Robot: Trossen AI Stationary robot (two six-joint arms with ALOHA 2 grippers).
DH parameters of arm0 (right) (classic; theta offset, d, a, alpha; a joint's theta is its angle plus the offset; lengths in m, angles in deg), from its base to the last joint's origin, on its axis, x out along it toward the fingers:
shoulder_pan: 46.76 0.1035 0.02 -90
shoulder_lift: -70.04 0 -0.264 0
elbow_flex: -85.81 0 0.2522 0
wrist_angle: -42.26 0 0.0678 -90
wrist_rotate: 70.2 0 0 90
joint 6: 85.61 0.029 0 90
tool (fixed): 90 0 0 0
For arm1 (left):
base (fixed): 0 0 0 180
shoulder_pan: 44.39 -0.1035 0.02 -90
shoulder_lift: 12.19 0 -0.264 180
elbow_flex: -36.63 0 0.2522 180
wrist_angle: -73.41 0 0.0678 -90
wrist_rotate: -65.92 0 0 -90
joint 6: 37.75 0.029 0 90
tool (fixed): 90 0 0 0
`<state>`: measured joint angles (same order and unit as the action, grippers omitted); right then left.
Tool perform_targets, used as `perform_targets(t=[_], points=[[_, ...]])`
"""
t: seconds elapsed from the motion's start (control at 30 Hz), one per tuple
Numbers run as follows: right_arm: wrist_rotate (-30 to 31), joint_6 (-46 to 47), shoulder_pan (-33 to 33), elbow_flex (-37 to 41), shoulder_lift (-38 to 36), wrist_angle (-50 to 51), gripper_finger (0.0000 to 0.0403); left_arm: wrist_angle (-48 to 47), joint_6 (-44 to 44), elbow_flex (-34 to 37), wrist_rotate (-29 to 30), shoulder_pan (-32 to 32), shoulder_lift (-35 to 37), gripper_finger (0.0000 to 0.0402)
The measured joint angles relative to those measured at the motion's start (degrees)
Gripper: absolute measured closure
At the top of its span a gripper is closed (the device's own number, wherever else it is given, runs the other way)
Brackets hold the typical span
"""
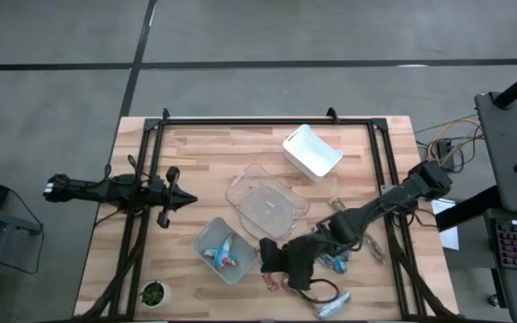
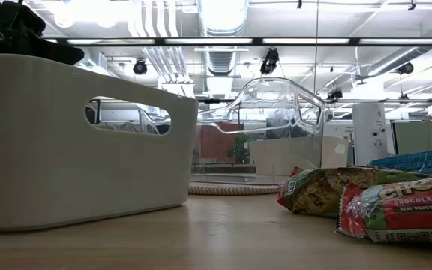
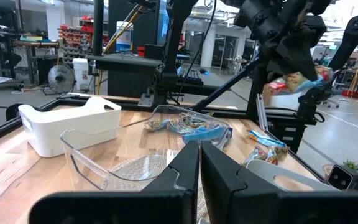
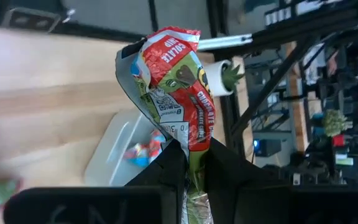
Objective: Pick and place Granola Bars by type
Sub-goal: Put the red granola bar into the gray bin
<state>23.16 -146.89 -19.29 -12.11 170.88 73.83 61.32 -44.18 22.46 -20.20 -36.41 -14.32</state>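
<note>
Wooden counter [image 1: 196, 161] is carrying three bins. At its left edge the left gripper [image 1: 187, 200] is waiting, its fingers [image 3: 185, 174] pressed closed on nothing. Moving right, the grey bin [image 1: 206, 237] is holding a few blue and pink bars [image 1: 223, 254]. Beside it the right gripper [image 1: 272, 260] is hovering, its fingers [image 4: 173, 165] pinching a red and green granola bar [image 4: 182, 87]. Farther right, more loose bars [image 1: 341, 260] are lying near the counter's right side, in front of the clear bin [image 1: 267, 202] and white bin [image 1: 312, 151].
</note>
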Motion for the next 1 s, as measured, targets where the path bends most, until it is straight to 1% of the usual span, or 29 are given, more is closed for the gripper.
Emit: perform_targets(t=[0.13,0.2,0.33,0.5,0.67,0.77,0.9,1.0], points=[[-0.4,2.2,-2.0,0.0,1.3,-4.8,0.0364,0.0,0.0,0.0,0.0,0.0,0.0,0.0401],[-0.4,1.7,-3.0,0.0,1.5,-6.8,0.0364,0.0,0.0,0.0,0.0,0.0,0.0,0.0401],[-0.4,-3.9,-5.2,0.0,2.1,-10.3,0.0364,0.0,0.0,0.0,0.0,0.0,0.0,0.0401],[-1.4,-9.6,-7.7,0.0,2.6,-11.4,0.0364,0.0,0.0,0.0,0.0,0.0,0.0,0.0401],[-5.8,-15.3,-10.0,0.1,3.6,-11.9,0.0364,0.0,0.0,0.0,0.0,0.0,0.0,0.0401],[-8.1,-18.9,-11.3,0.1,4.2,-14.6,0.0364,0.0,0.0,0.0,0.0,0.0,0.0,0.0401],[-13.0,-24.9,-12.5,0.1,5.5,-17.3,0.0364,0.0,0.0,0.0,0.0,0.0,0.0,0.0401],[-16.1,-27.5,-12.9,0.1,6.0,-18.6,0.0364,0.0,0.0,0.0,0.0,0.0,0.0,0.0401]])
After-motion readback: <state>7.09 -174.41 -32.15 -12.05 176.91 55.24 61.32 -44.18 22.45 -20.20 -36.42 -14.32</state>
